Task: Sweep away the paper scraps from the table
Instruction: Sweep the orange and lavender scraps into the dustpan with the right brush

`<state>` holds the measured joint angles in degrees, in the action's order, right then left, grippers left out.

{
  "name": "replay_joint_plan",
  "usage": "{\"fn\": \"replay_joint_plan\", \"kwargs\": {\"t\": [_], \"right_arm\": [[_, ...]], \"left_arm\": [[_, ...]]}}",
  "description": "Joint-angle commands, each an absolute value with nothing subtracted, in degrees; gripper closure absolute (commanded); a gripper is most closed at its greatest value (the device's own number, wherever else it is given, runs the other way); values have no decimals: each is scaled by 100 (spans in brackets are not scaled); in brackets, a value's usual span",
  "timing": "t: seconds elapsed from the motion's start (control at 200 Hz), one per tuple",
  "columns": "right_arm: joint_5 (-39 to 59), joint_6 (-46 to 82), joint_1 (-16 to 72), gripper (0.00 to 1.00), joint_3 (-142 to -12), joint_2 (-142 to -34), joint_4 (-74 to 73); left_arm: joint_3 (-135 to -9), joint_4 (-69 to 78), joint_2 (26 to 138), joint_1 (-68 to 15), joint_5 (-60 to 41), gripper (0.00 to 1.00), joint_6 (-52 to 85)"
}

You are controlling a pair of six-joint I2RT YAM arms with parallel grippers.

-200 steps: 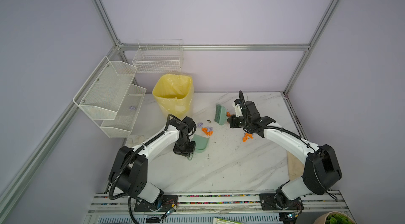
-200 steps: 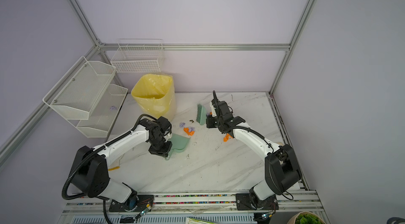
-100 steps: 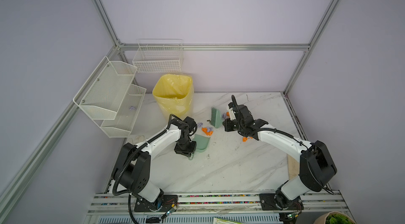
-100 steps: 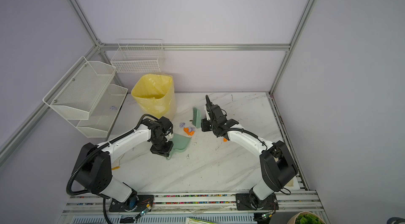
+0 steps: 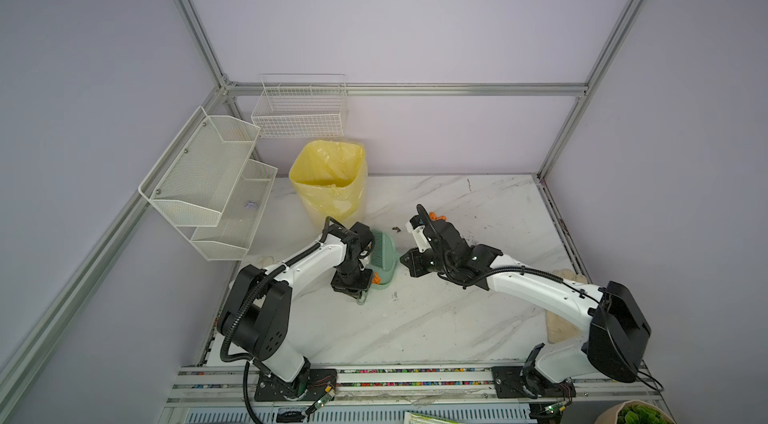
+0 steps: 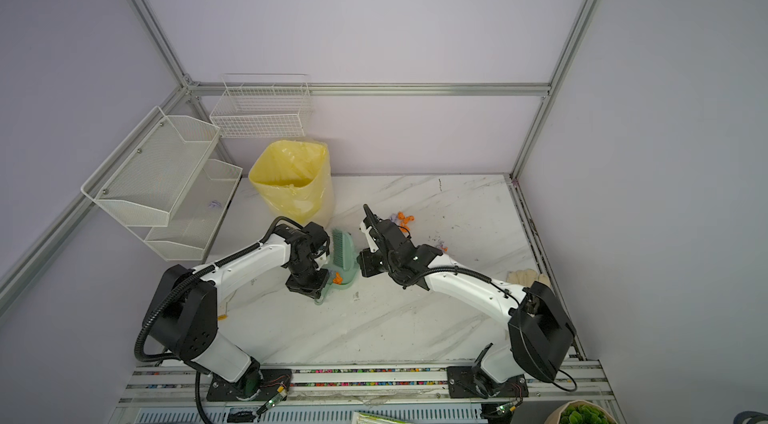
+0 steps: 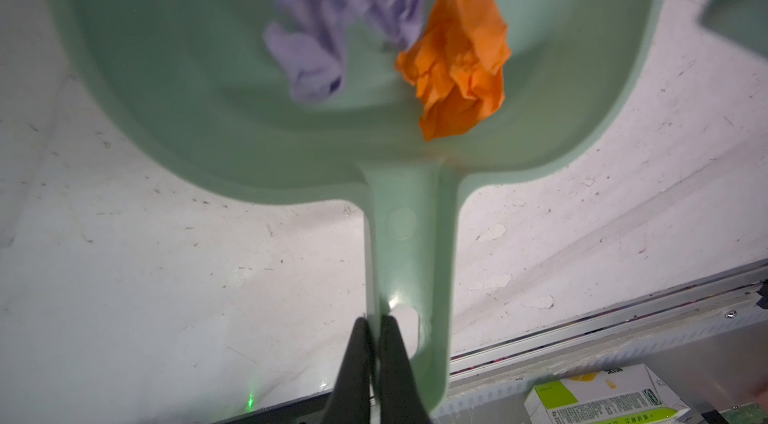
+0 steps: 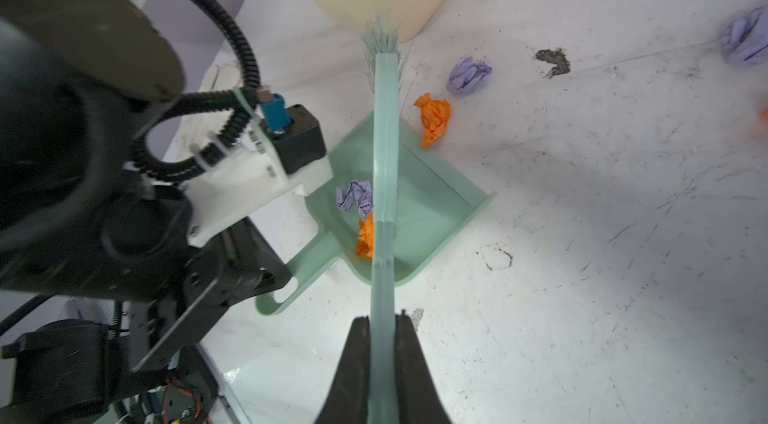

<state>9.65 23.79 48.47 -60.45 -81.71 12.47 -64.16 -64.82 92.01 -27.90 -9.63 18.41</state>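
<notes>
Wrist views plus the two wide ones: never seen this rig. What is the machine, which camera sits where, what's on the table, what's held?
Two white robot arms stand on a rail at the near edge of a marble-look table. The two wide pictures come from one overhead stereo camera, so they nearly match. The two close-ups come from a camera on each arm's wrist, looking along its hand. The left hand is shut on the handle of a green dustpan, which holds two paper scraps, one orange, one lilac. The right hand is shut on a green brush, held over the pan. An orange wad and a lilac wad lie loose on the table beyond the pan. A yellow-lined bin stands at the back.
</notes>
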Motion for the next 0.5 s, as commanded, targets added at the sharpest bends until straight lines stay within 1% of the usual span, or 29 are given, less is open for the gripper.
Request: {"fn": "replay_joint_plan", "kwargs": {"t": [0.0, 0.08, 0.27, 0.495], "right_arm": [[675, 2588, 4790, 100, -6074, -7901, 1077], [364, 2370, 4747, 100, -6251, -7946, 1146], [198, 1977, 4528, 100, -7220, -8967, 1758], [-146, 1233, 4447, 100, -7944, -9706, 1717]], "left_arm": [[-6583, -6496, 9187, -2812, -964, 100, 1761], [-6570, -6513, 9158, -2812, -921, 100, 1758], [-6443, -6557, 9038, -2798, -794, 100, 1835], [-6400, -6507, 9016, -2769, -820, 100, 1867]]}}
